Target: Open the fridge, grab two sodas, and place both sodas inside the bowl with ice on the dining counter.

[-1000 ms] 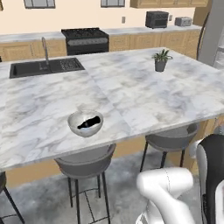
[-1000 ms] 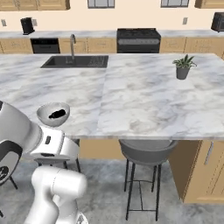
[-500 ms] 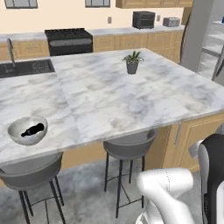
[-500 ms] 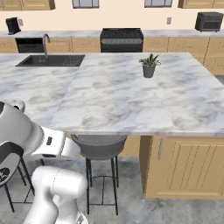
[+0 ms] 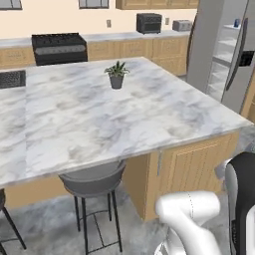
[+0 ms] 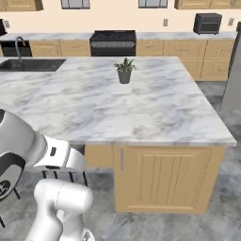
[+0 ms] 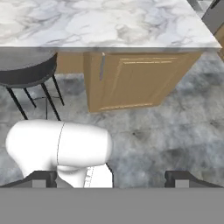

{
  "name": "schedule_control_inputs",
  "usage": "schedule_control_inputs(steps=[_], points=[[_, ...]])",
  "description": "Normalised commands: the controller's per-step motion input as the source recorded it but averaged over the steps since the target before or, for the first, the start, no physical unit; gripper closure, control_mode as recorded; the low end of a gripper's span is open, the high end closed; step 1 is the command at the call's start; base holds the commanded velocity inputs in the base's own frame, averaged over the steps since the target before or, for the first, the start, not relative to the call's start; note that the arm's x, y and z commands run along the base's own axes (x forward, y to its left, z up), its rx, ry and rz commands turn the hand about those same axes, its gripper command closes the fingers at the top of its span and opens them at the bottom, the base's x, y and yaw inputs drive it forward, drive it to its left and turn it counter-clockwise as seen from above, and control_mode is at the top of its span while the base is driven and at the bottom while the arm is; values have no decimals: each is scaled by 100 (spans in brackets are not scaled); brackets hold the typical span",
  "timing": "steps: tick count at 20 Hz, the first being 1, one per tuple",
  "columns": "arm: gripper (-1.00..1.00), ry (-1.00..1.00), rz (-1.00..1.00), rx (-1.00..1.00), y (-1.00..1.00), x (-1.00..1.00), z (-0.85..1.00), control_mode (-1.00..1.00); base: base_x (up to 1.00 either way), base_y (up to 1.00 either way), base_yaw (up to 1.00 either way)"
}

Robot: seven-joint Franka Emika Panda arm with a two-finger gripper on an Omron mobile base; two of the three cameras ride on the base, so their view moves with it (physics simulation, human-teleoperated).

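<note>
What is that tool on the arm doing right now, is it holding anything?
Tool: open, its two tips set wide apart, nothing between them, pointing down at the floor beside the dining counter.

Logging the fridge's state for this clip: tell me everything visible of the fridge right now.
The fridge stands tall and grey at the right of the left base view, past the dining counter. One door looks open, showing white inner shelves with a small blue item on top. A long curved black handle runs down the other door. Its base is hidden behind the counter.
</note>
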Motion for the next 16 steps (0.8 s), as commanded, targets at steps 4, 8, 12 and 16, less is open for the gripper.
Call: schedule_control_inputs(steps=[4, 8, 12, 16], points=[[-100, 0, 0, 0, 0, 0, 0, 100, 0, -100, 5], [-100, 0, 0, 0, 0, 0, 0, 100, 0, -100, 8], [-100, 0, 0, 0, 0, 0, 0, 100, 1, -100, 13], [-100, 0, 0, 0, 0, 0, 0, 100, 10, -100, 18]])
